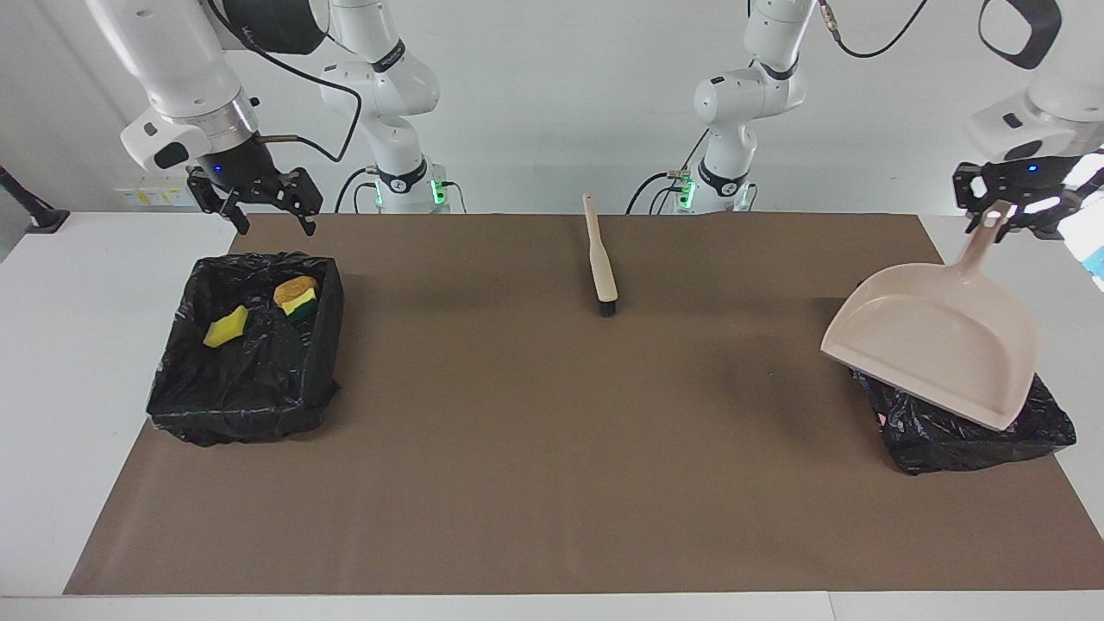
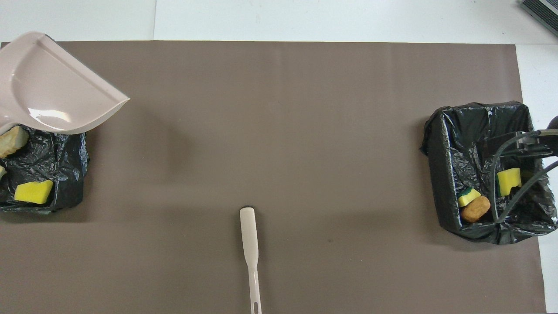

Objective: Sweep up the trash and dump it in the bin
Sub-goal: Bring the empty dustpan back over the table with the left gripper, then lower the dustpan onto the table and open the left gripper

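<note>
While the middle of the brown mat (image 1: 552, 414) lies wide and bare, the clutter keeps to its two ends and to the edge nearest the robots. A brush (image 1: 600, 255) rests on the mat midway between the arm bases, bristles pointing away from them, with open room all round it. At the right arm's end of the surface (image 1: 78, 362) sits a bin lined with a black bag (image 1: 246, 371), holding a yellow sponge piece (image 1: 226, 327), a green-and-yellow sponge (image 1: 300, 303) and an orange-brown lump (image 2: 476, 208) touching it. The right hand (image 1: 263, 213) hangs over that bin, spread wide and holding nothing. At the left arm's end a second bagged bin (image 1: 966, 427) sits at the mat's border; in the overhead view it holds another yellow sponge piece (image 2: 33, 192) and a tan foam lump (image 2: 12, 141). The left hand (image 1: 1000, 211) is clamped narrow on the handle of a beige dustpan (image 1: 936, 341), which hangs tilted over that bin, its lip pointing away from the robots and covering most of the opening.
</note>
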`<state>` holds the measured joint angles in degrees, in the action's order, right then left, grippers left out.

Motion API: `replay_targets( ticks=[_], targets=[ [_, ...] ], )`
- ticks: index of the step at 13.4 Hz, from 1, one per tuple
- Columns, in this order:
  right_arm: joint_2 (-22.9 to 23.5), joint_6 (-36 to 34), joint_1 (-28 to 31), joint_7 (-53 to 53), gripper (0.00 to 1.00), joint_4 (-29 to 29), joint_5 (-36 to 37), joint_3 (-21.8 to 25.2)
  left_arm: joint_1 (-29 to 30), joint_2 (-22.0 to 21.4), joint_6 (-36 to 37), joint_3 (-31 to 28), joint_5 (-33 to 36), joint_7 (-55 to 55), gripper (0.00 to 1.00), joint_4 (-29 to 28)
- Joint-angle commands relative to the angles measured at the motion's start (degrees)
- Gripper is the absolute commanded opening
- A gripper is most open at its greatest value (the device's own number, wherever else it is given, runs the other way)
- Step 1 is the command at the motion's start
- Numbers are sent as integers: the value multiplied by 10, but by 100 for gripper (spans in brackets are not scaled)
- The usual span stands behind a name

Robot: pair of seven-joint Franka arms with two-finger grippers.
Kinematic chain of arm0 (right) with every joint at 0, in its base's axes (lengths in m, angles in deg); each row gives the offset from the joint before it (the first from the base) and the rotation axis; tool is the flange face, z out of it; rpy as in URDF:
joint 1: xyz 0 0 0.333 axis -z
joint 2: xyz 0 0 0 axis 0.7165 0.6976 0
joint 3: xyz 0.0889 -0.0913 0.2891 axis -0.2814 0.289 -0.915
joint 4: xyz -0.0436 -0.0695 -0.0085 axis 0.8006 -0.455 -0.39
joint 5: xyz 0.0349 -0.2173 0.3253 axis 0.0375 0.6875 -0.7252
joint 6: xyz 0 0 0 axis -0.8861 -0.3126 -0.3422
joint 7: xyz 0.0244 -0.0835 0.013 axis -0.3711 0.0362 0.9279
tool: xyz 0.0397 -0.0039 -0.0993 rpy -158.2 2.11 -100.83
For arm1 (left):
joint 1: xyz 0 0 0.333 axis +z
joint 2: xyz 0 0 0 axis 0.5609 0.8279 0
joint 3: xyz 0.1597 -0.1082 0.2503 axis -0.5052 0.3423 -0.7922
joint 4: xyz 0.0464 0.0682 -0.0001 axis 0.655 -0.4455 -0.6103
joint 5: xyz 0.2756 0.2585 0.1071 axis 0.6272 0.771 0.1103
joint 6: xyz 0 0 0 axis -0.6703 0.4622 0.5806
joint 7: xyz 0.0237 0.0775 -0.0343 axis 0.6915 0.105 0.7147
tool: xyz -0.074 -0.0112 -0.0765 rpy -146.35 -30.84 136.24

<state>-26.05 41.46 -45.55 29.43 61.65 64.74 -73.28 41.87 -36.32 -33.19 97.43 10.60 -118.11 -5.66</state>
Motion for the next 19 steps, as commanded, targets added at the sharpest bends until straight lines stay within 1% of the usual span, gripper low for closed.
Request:
replay_targets(
  ticks=[1,3,5,7,9,10,11,12,13,14,16,17,18,19],
  targets=[
    [-1,-5,1,-3,100,4,10,-2,-60,-49,-17,-11,-62,151,0,-87],
    [1,-6,5,11,100,-5,10,-2,-102,-52,-52,-11,-92,234,0,-128],
    [1,-5,9,11,100,-5,10,-2,-147,-54,-120,-11,-96,294,0,-176],
    [-1,-5,1,4,100,-5,10,-3,-199,-52,-185,-11,-110,369,0,-215],
    [-6,-10,0,3,100,-2,-3,-3,-247,-43,-248,-11,-110,424,0,-242],
    [-6,-9,7,4,100,-4,-2,-4,-270,-29,-275,-11,-111,451,0,-251],
    [-6,-7,18,4,100,-4,-2,-5,-299,-4,-304,-11,-111,486,0,-253],
    [-6,-9,41,4,100,-3,-3,-23,-323,32,-351,-11,-111,529,0,-248],
    [-5,-9,80,4,100,-5,-2,-63,-348,67,-409,-11,-111,565,0,-247],
    [-5,-8,91,4,100,-5,0,-76,-358,78,-428,-11,-110,575,0,-246],
    [-7,-14,88,4,100,-6,-4,-72,-371,86,-437,-11,-112,586,0,-243],
    [-8,-15,77,4,100,-6,0,-67,-375,102,-440,-11,-114,612,0,-238],
    [-8,-15,57,4,100,-6,4,-44,-375,106,-440,-10,-114,615,0,-238],
    [-8,-15,51,4,100,-6,-3,-31,-378,107,-440,-10,-114,613,0,-239]
  ],
)
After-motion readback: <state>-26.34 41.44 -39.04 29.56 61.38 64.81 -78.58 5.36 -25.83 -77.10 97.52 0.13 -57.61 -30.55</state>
